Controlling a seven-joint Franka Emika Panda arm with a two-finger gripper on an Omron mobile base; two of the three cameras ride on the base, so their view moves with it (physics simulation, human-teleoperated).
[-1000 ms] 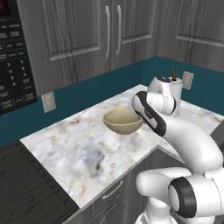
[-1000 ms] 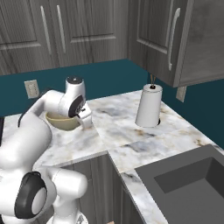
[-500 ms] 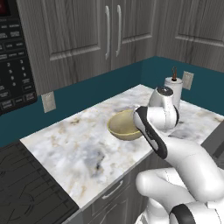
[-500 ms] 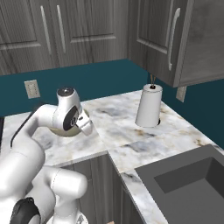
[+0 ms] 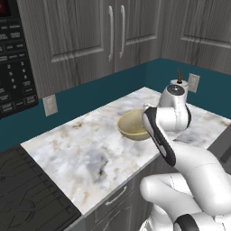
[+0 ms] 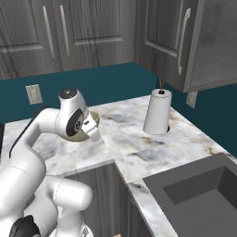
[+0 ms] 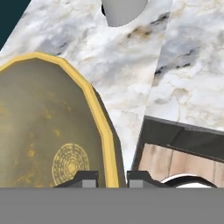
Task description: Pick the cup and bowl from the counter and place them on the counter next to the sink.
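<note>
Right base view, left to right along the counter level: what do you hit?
Wall outlet → robot wrist over the bowl → paper-towel roll → second wall outlet, with the sink basin low at the right, cut into the counter.

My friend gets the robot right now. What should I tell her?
Gripper: shut on the bowl, one finger on each side of its rim.
Bowl: in the grip, above the counter, tilted in the hand view.
Sink: off to the right, past the paper-towel roll.
Done: bowl grabbed.
Left: carry the bowl to the counter beside the sink, put it down, then get the cup.
</note>
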